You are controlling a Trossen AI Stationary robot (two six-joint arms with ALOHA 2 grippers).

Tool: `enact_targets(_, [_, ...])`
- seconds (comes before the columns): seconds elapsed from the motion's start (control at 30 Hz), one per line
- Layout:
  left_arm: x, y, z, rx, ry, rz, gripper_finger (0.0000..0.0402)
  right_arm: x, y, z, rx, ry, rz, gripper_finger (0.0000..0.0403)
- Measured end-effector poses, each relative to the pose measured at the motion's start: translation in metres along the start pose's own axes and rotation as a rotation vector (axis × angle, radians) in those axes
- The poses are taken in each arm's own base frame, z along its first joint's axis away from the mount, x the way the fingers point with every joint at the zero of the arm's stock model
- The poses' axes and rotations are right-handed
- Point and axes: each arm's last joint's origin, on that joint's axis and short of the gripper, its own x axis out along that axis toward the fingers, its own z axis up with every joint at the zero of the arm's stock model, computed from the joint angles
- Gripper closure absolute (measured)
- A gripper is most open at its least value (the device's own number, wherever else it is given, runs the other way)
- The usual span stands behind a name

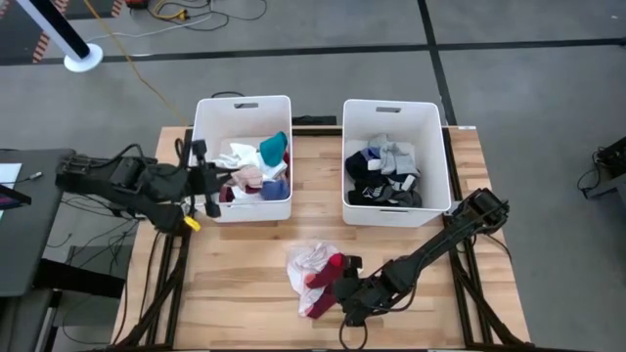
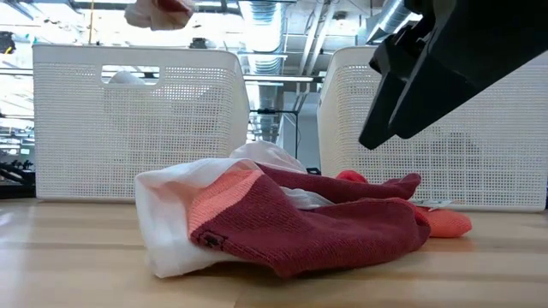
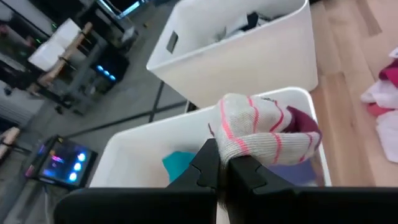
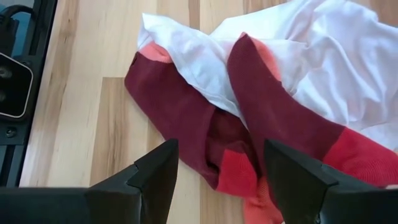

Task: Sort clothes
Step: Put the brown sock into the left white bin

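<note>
Left end effector (image 3: 225, 169) clamped, right end effector (image 4: 217, 168) agape.

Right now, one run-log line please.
left tool: shut on striped sock, over left bin | right tool: open above maroon socks

Maroon socks (image 4: 205, 134) (crumpled) on white garment (image 4: 323, 56).

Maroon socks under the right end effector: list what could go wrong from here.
1. The maroon socks lie tangled with the white garment; the open right end effector may lift both.
2. The striped sock, held shut in the left end effector above the left bin, could snag on release.
</note>
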Motion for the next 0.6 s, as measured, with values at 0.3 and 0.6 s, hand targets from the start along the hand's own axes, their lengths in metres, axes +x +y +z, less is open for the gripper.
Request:
enact_targets(0.3, [0.015,0.014,-0.009,-0.019,0.079,-0.024,0.0401,0.002,-0.004,0.003,0.012,-0.003,-0.007,0.0149])
enact_targets(0.6, [0.033,0.028,-0.022,-0.055,0.193,-0.055,0.0401,0.002,-0.005,0.003,0.013,-0.013,-0.02,0.0149])
